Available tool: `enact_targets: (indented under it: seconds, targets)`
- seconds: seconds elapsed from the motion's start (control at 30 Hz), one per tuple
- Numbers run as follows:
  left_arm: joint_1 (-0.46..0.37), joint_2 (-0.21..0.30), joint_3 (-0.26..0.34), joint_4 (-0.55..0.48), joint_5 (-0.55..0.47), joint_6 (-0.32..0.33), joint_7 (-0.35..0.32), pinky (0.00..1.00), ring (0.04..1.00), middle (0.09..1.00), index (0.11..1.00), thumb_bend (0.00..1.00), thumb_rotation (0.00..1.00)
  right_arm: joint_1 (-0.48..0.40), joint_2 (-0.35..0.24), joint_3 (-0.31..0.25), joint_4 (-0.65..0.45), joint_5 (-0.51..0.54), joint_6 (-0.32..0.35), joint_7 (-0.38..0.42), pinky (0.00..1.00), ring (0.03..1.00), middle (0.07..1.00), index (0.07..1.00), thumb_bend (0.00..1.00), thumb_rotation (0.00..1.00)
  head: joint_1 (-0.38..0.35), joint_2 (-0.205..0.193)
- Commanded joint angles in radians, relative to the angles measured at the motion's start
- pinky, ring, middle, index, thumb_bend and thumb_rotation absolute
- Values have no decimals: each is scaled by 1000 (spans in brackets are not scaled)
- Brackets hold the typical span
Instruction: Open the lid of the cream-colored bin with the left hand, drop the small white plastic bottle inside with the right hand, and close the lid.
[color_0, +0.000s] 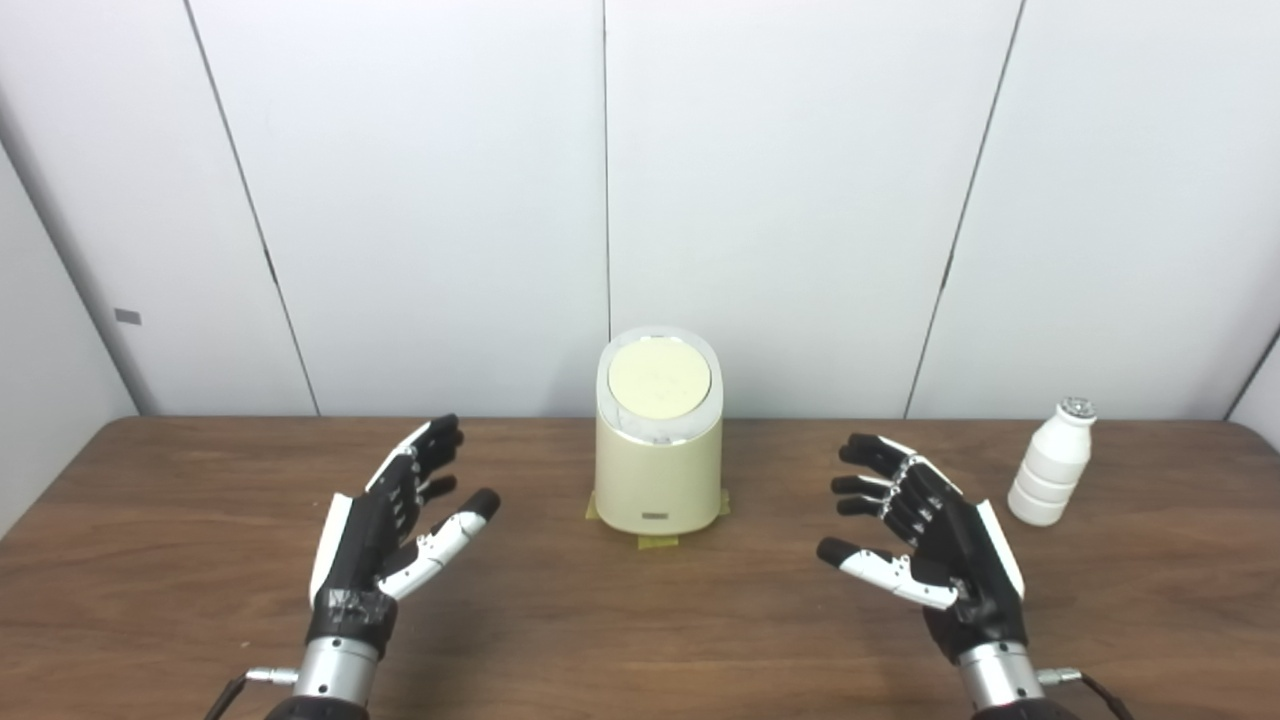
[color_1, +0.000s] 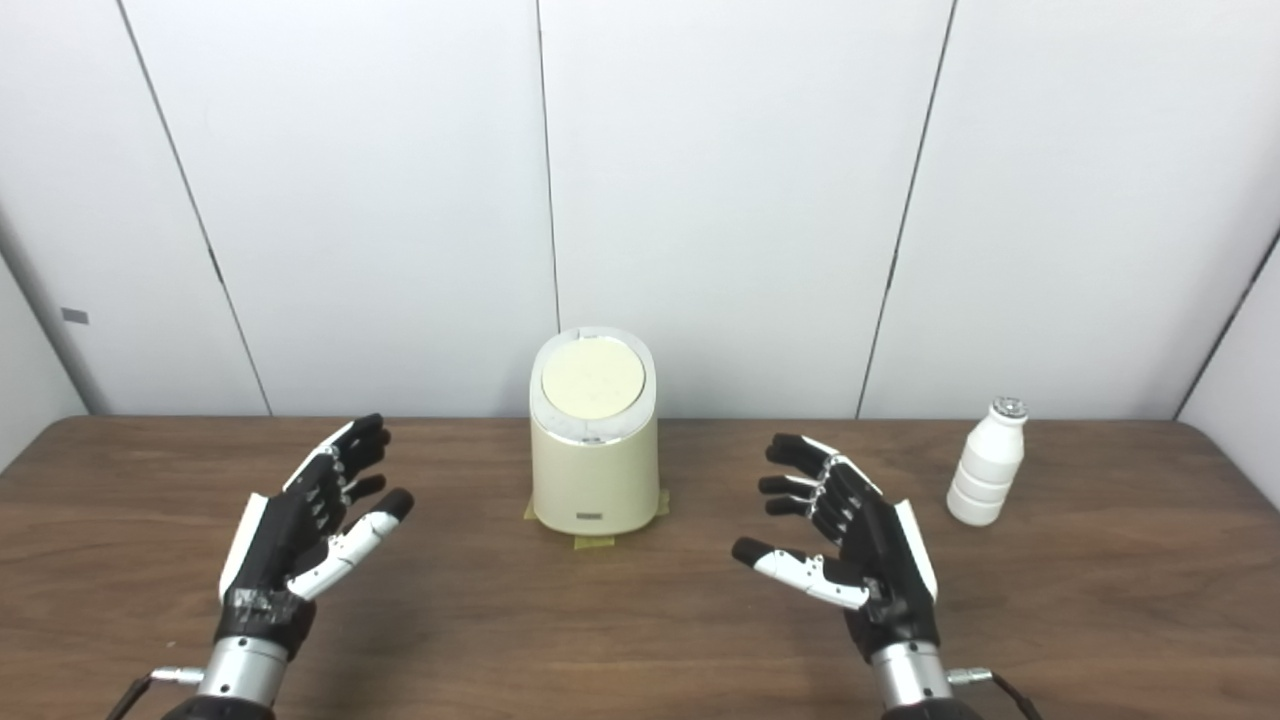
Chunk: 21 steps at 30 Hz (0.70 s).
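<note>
The cream-colored bin (color_0: 658, 470) stands upright at the middle back of the wooden table (color_0: 640, 620), its round lid (color_0: 659, 380) shut. The small white plastic bottle (color_0: 1051, 462) stands upright at the far right, apart from the bin. My left hand (color_0: 395, 520) is open and empty, palm inward, to the left of the bin. My right hand (color_0: 925, 530) is open and empty, between the bin and the bottle, touching neither. The bin (color_1: 594, 460) and bottle (color_1: 987, 463) also show in the right eye view.
Yellowish tape tabs (color_0: 659, 541) stick out from under the bin's base. White wall panels (color_0: 800, 200) rise straight behind the table's back edge. The table's rounded right corner lies just past the bottle.
</note>
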Motion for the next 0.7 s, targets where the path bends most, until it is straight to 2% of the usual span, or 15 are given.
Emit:
enact_targets:
  seconds: [0.0,0.27,0.43,0.67]
  targets:
    - [-81,-9,-3,-24,-13,-7,9,918,947,930,926,833,383,-44,-2,-6,-20,15,-30,2,601,665,753,722,790,156,3,-2]
    - [-239,13,-53,24,104,83,15,996,996,971,968,879,442,-48,-7,1,-14,1,-28,3,581,647,752,715,792,171,8,-3]
    - [-331,22,-80,69,116,141,3,1000,1000,999,999,899,414,-51,-6,0,-8,7,-30,5,576,642,751,709,779,137,12,-5]
    - [-462,15,-123,235,163,126,26,999,1000,992,1000,873,339,-49,-1,5,-18,0,-29,0,584,652,754,710,783,155,4,-8]
